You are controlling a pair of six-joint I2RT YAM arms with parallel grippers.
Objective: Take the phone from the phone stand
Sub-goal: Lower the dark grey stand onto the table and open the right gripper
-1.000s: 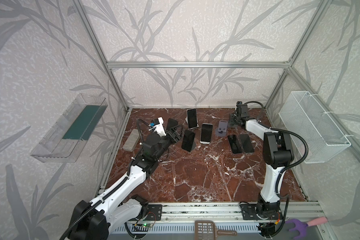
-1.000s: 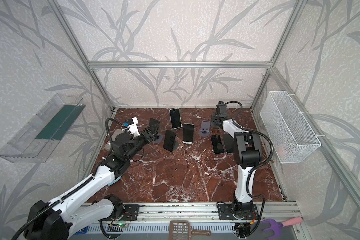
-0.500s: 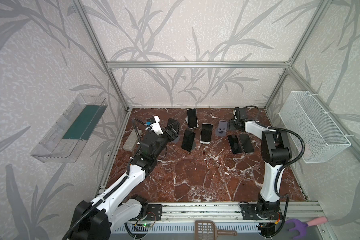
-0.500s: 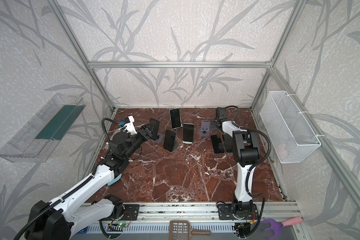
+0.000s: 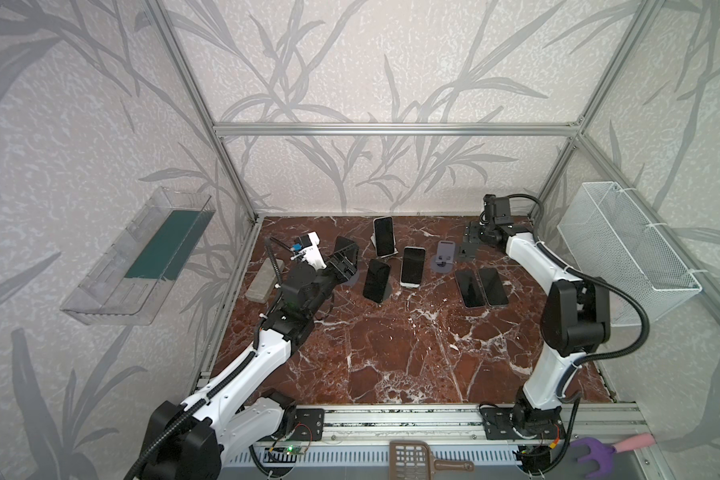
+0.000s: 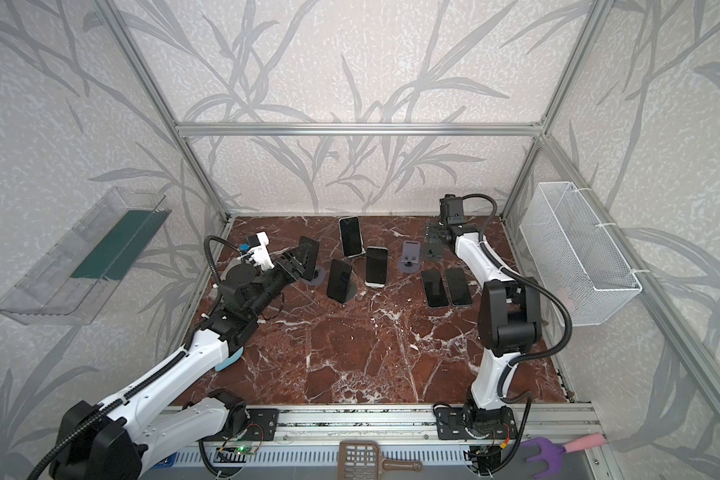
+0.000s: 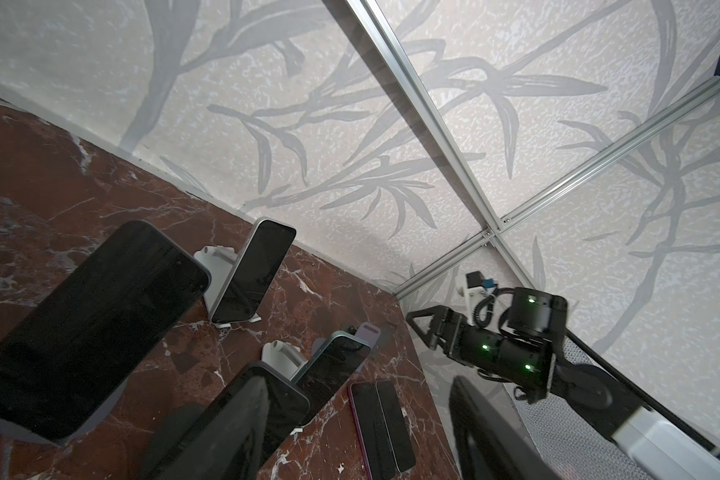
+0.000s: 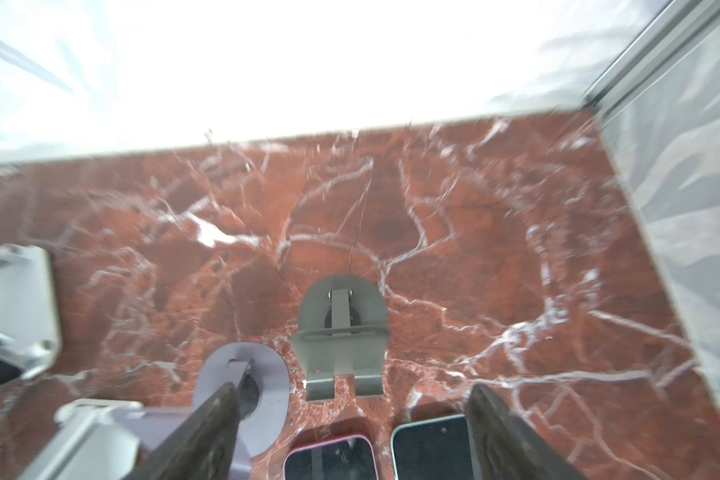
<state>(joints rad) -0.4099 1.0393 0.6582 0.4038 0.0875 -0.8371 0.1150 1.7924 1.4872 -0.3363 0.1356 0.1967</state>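
left wrist view: the phone, black with a dark screen, looms close and tilts back over the round grey base of its stand. in both top views the phone sits left of centre in the frame, toward the back of the table. the left end effector overlaps the phone's lower half there. in the wrist view both dark fingers show apart from the phone. the fingers are not clenched on the phone, nor do they flank it. just right of it, in the middle of the frame, three other phones lean on stands.

the right end effector hangs at the upper right of the table in the top views. it is released: the blurred right wrist view shows its fingers spread wide with nothing gripped. beyond them a grey stand and a lilac stand stand just beside each other. a pink-rimmed phone and a blue-rimmed phone lie flat, side by side, on the table.
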